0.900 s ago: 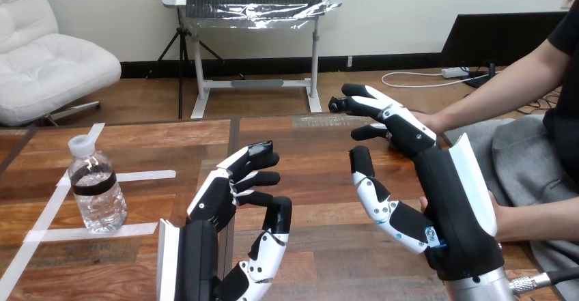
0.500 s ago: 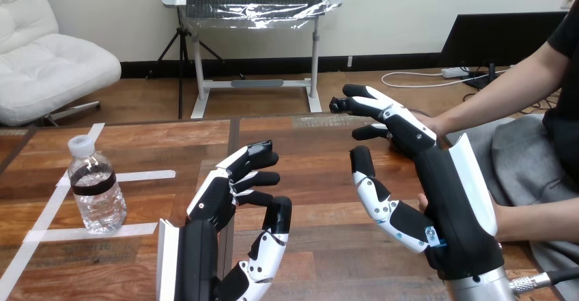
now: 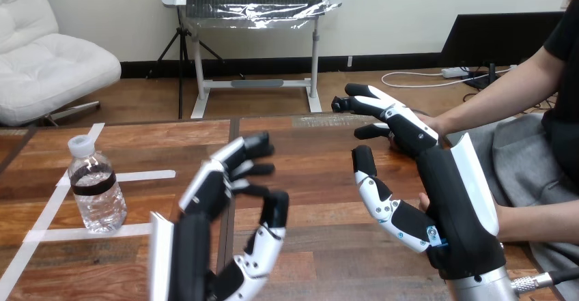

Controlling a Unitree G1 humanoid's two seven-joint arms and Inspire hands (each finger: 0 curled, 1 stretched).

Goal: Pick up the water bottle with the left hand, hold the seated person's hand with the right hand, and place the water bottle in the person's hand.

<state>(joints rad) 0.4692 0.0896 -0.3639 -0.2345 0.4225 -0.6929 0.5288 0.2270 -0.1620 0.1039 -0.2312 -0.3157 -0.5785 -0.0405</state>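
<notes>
Water bottle [image 3: 97,190] stands upright at mid-left of frame on the wooden table [image 3: 321,246], inside the white tape lines [image 3: 147,175], cap on, nothing touching it. Left hand [image 3: 193,246] is at lower centre, fingers loosely spread, holding nothing, clearly apart from the bottle. Right hand [image 3: 454,205] is at lower right, fingers straight and thumb spread, clamped on nothing.

The person's hand at upper right [image 3: 431,119] sits just behind the right hand's knuckles. The person's hand at lower right [image 3: 506,219] peeks out behind its palm. Cannot tell if either touches the robot, and no finger is curled round them.

Risks, as I judge them:
- The bottle looks thin-walled and tall, so a sideways knock from the spread left fingers on approach would likely tip or roll it.
- Too hard a squeeze could buckle it; too loose a grip and it slips.
- Two person hands close by: the right hand may close on the wrong one, on air, or pinch skin, since its own palm blocks the contact.
- If the person's hand is not steadied, the handover may drop the bottle.
</notes>
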